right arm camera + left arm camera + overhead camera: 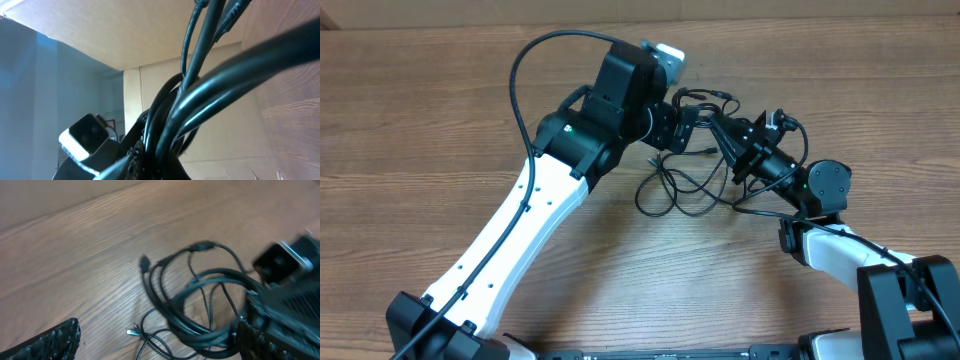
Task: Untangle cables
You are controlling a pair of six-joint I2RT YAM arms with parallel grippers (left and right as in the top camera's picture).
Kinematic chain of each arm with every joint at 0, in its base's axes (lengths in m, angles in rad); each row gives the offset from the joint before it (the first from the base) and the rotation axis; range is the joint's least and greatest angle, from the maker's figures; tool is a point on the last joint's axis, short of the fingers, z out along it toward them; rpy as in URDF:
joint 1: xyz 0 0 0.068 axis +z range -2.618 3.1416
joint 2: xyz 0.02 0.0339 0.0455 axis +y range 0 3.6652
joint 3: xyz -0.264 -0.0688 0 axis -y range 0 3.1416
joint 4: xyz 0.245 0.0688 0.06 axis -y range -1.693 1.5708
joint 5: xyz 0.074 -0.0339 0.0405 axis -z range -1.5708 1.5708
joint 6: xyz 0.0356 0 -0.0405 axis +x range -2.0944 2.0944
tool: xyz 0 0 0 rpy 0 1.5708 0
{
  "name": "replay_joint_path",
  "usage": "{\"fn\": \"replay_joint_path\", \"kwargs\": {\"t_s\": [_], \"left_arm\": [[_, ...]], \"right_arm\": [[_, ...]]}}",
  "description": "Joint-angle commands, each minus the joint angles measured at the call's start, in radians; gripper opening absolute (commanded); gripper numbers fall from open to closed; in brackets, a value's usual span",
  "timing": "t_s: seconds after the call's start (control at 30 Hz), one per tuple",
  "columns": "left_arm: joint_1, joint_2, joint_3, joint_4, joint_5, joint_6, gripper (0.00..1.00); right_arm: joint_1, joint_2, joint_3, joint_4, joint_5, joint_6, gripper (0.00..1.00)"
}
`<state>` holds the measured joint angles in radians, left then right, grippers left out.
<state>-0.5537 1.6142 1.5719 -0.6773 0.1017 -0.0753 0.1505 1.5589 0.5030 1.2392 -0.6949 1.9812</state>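
The cables are thin black cords in a tangled bunch of loops mid-table, between the two arms. My right gripper is shut on a bundle of them, and the strands rise steeply from its jaws, filling the right wrist view. My left gripper stands wide open over the loops, one finger to the left of them and the other against the thick bundle. A silver-tipped plug lies on the wood between its fingers. Another plug end points away from the bunch.
The wooden table runs out to the left and front. The left arm's own thick black cable arcs above its white link. The two wrists are very close together over the bunch; the right wrist's camera block shows beside the left fingers.
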Motion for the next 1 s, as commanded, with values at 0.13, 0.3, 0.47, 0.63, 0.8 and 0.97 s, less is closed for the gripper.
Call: {"fn": "replay_joint_path", "kwargs": {"t_s": [0.13,0.3,0.47,0.63,0.8,0.97], "left_arm": [[0.004,0.002,0.020,-0.026,0.108,0.185,1.00],[0.004,0.002,0.020,-0.025,0.097,0.188,0.99],[0.004,0.002,0.020,-0.025,0.066,0.188,1.00],[0.005,0.002,0.020,-0.026,0.017,0.188,1.00],[0.005,0.002,0.020,-0.026,-0.017,0.187,1.00],[0.005,0.002,0.020,-0.026,-0.061,0.187,1.00]], "right_arm": [[0.000,-0.007,0.010,0.012,0.039,0.005,0.04],[0.000,-0.007,0.010,0.015,0.027,0.005,0.04],[0.000,-0.007,0.010,0.016,-0.012,0.005,0.04],[0.000,-0.007,0.010,0.016,-0.048,0.004,0.04],[0.000,-0.007,0.010,0.016,-0.071,0.004,0.04],[0.000,-0.007,0.010,0.017,-0.088,0.005,0.04]]}}
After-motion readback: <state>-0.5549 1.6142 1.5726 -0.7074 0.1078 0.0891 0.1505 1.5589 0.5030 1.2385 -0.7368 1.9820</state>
